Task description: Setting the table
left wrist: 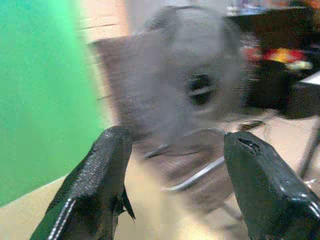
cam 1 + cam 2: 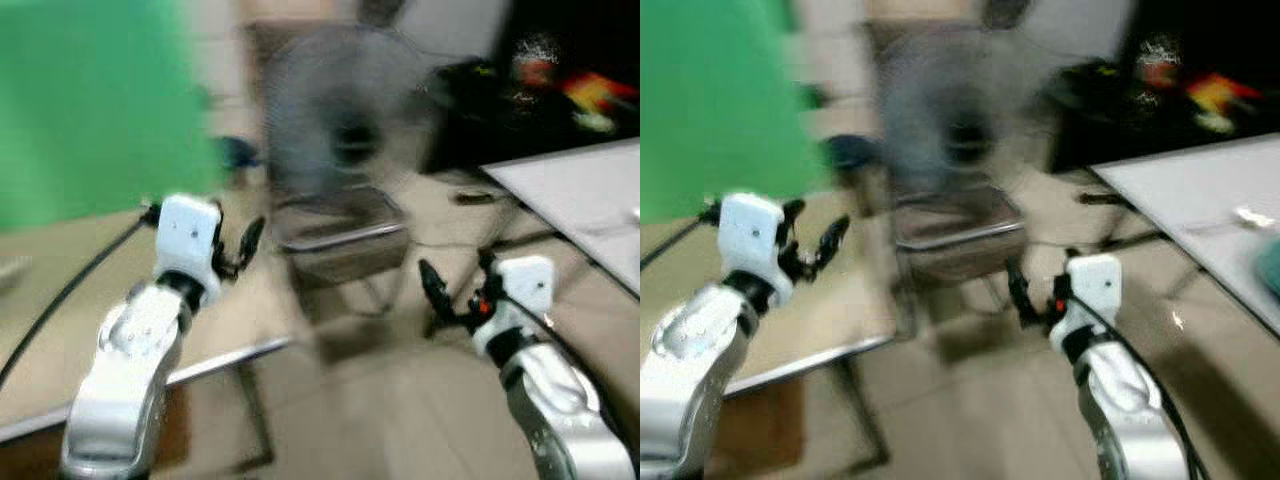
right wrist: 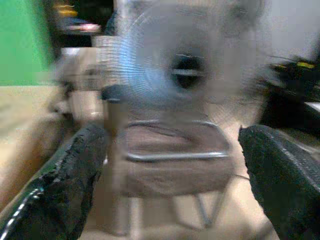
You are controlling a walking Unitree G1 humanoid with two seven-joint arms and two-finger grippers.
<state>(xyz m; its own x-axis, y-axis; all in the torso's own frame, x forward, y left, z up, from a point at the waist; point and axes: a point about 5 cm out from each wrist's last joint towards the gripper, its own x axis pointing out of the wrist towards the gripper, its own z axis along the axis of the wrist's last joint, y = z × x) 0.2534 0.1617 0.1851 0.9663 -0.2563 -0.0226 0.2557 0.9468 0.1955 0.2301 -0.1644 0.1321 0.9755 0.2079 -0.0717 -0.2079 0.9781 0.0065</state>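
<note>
The tabletop (image 2: 590, 190) to be set is the pale grey one on the robot's right, well to the right of the chair (image 2: 335, 225); all views are blurred.

Left eye view: the chair, with a brown seat and a metal tube frame, stands on the floor (image 2: 400, 400) ahead of the robot, and a round grey fan (image 2: 345, 110) stands in front of its backrest. A beige tabletop (image 2: 60, 300) with a metal edge lies left of the chair, under a green screen (image 2: 95, 100). The left tool (image 2: 240, 250) is raised beside the chair's left edge, over the beige tabletop's near corner, its fingers apart and holding nothing. The right tool (image 2: 435, 290) hangs over the floor just right of the chair's front, between the chair and the grey tabletop; its fingers are too smeared to tell their state here. A dark shelf with coloured things (image 2: 560, 80) stands behind the grey tabletop.

Right eye view: a small pale object (image 2: 1250, 215) lies on the grey tabletop, far right of the chair; what it is cannot be told.

Left wrist view: the left tool's two black fingers (image 1: 95, 185) stand wide apart, with the fan and the chair showing between them.

Right wrist view: the right tool's fingers (image 3: 70, 175) are spread wide and empty, the chair seat framed between them.
</note>
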